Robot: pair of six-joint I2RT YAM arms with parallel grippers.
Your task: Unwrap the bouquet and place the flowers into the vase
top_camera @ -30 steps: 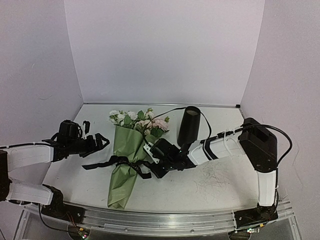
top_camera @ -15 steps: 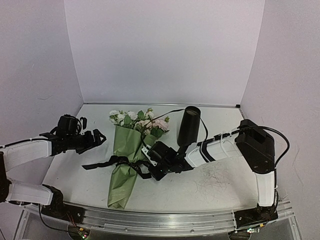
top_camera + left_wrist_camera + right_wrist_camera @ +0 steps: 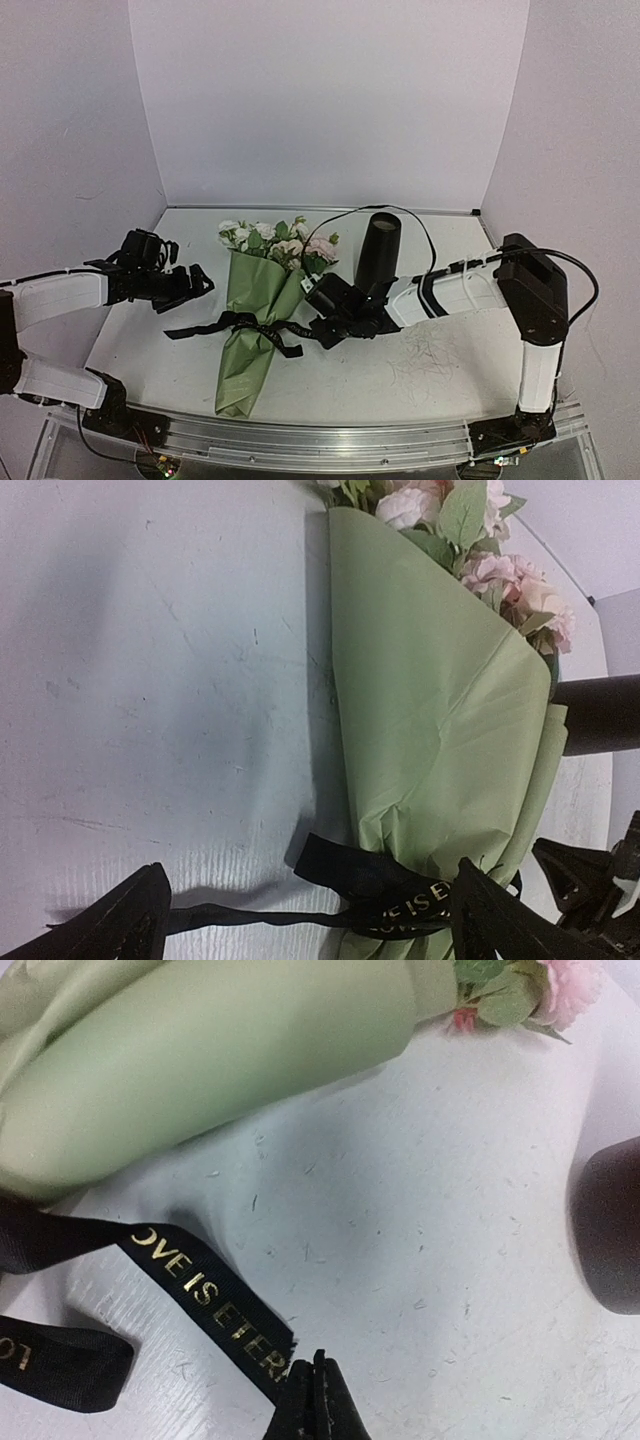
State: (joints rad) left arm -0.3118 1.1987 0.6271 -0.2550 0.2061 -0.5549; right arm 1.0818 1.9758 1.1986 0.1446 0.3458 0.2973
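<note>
Shows the table (image 3: 440, 375) bearing the bouquet (image 3: 255, 295), laid flat, flowers (image 3: 285, 243) toward the back wall. Puts the vase (image 3: 378, 252) upright just right of the blooms. Finds the left gripper (image 3: 197, 282) spread wide, empty, left of the cone. Has the right gripper (image 3: 312, 1368) pinched shut on the cut end of the black ribbon (image 3: 205, 1290).

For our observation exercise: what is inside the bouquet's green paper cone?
Pink and white flowers with green leaves show atop the bouquet. The paper covers their stems, tied with a black ribbon.

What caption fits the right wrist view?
Right claw shut on the end of the black ribbon, beside the green-wrapped bouquet.
</note>
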